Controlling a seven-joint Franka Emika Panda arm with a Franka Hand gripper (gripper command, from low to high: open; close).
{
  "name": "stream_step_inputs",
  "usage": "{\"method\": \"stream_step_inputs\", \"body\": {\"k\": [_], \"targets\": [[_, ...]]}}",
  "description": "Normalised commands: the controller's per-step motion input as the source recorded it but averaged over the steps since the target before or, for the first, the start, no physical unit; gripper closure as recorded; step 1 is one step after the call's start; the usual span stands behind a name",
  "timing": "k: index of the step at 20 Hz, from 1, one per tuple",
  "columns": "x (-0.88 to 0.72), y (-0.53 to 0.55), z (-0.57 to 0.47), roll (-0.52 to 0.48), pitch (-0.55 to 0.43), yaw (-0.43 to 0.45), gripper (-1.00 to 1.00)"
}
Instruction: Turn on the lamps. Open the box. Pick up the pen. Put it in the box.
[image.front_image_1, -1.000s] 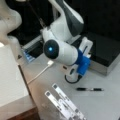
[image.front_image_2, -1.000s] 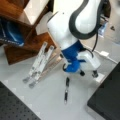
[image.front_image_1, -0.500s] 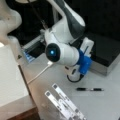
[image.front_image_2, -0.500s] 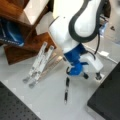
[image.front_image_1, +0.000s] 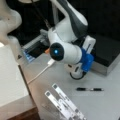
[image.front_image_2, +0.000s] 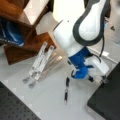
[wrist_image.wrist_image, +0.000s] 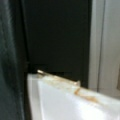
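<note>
In a front view, the arm is bending low over the grey surface (image.front_image_1: 50, 75), with the gripper (image.front_image_1: 76, 72) hanging just above it beside the front edge of the box (image.front_image_1: 107, 53). The box is lying shut at that view's right, its black lid down over silver-grey sides. The pen (image.front_image_1: 90, 89) is lying flat on the surface below the gripper and apart from it. Two flat white strips (image.front_image_1: 63, 102) are resting toward the view's bottom, and a white cable (image.front_image_1: 41, 72) is trailing leftward. The fingers are apart.

In a front view, the gripper (image.front_image_2: 98, 79) is sitting low beside the blue mount, just at the corner of the box (image.front_image_2: 107, 102), which is filling the lower right. The pen (image.front_image_2: 66, 90) is lying below the arm, near the gripper but not touching it. The strips (image.front_image_2: 40, 65) are leaning out from the wooden shelf (image.front_image_2: 27, 47) at left.

In the wrist view, the box lid (wrist_image.wrist_image: 57, 35) is filling the frame as a dark panel, with a pale fingertip (wrist_image.wrist_image: 67, 100) in front of it.
</note>
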Motion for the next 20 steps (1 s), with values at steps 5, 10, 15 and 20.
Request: {"method": "stream_step_inputs", "body": {"k": [5, 10, 15, 20], "targets": [[-0.04, 0.01, 0.04, 0.127, 0.011, -0.037, -1.0], [-0.1, 0.03, 0.06, 0.099, 0.03, -0.048, -1.0], [-0.15, 0.04, 0.06, 0.077, 0.043, -0.055, -1.0], [-0.14, 0.03, 0.06, 0.06, 0.038, -0.067, -1.0]]}}
